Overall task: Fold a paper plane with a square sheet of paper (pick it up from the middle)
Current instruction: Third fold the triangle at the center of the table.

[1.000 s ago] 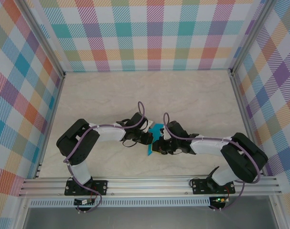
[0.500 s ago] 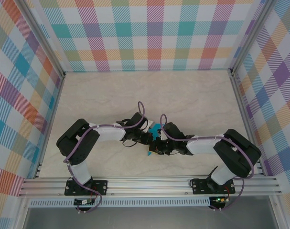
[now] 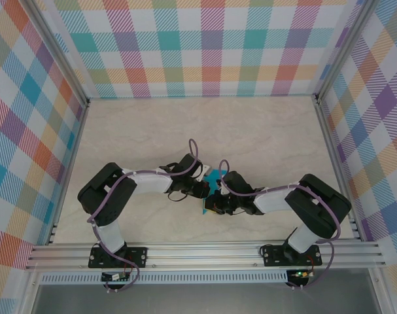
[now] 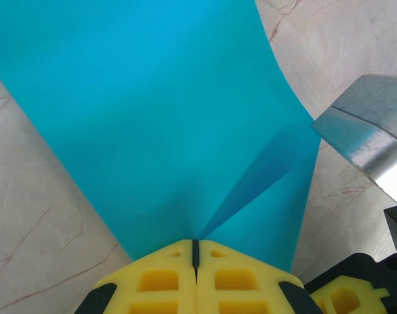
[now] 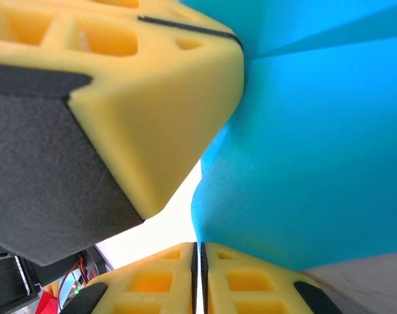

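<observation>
Teal-blue square sheet of paper [image 4: 152, 118] — creased, bowed, clamped in left gripper [image 4: 195, 252].

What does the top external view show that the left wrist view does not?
Top external adds the whole left arm and right arm, plus the plaid walls. Left wrist adds the left fingers shut on the teal paper, a crease fanning from them. Both share the paper and marbled table.
</observation>
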`<act>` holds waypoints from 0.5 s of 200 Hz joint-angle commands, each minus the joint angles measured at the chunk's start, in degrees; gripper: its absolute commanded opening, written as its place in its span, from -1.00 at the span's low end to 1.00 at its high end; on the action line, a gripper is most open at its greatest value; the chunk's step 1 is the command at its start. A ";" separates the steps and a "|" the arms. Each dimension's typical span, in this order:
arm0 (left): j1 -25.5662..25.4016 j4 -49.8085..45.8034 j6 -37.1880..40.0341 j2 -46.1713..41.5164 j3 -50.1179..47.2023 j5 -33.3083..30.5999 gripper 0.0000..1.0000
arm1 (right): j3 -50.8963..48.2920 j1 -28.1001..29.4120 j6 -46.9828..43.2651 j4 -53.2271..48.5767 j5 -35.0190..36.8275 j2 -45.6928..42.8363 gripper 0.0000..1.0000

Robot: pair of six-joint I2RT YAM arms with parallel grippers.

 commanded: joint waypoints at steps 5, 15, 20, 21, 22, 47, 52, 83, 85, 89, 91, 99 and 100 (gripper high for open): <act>0.18 -3.50 1.08 2.73 -0.06 -0.65 -1.00 | -0.79 0.50 0.29 2.23 0.51 -0.09 -0.75; 0.26 -3.64 1.02 2.62 0.10 -0.69 -1.00 | -0.77 0.50 0.11 1.89 0.62 -1.10 -0.75; 0.18 -3.72 1.09 2.46 0.13 -0.69 -1.00 | -0.81 0.50 -0.09 1.29 0.93 -1.95 -0.74; 0.18 -3.73 1.05 2.45 0.16 -0.69 -1.00 | -0.81 0.50 -0.14 1.15 0.97 -2.02 -0.74; 0.18 -3.73 1.08 2.45 0.22 -0.69 -1.00 | -0.77 0.50 -0.17 0.99 1.08 -2.24 -0.74; 0.25 -4.26 1.19 1.93 0.44 -0.61 -1.00 | 0.74 -0.21 -3.61 -7.13 4.25 -7.46 -0.72; 0.20 -4.34 1.19 1.83 0.39 -0.61 -1.00 | 1.02 -0.56 -4.38 -9.45 5.20 -8.78 -0.72; 0.20 -4.52 1.34 1.17 0.31 -0.54 -1.00 | 0.74 -6.30 -6.97 -20.11 10.08 -15.98 -0.69; 0.21 -4.59 1.29 1.20 0.31 -0.57 -1.00 | 0.76 -6.67 -7.18 -20.29 10.07 -16.34 -0.69; 0.18 -4.54 1.28 1.21 0.43 -0.52 -1.00 | 0.75 -7.81 -7.67 -20.89 10.10 -16.91 -0.68; 0.18 -4.53 1.28 1.21 0.45 -0.48 -1.00 | 0.90 -8.37 -7.97 -21.36 10.14 -17.14 -0.67; 0.20 -4.53 1.28 1.27 0.38 -0.36 -1.00 | 2.04 -10.27 -9.50 -23.65 10.48 -17.64 -0.64; 0.24 -4.53 1.23 1.29 0.46 -0.35 -1.00 | 2.24 -10.51 -9.72 -23.98 10.49 -17.65 -0.64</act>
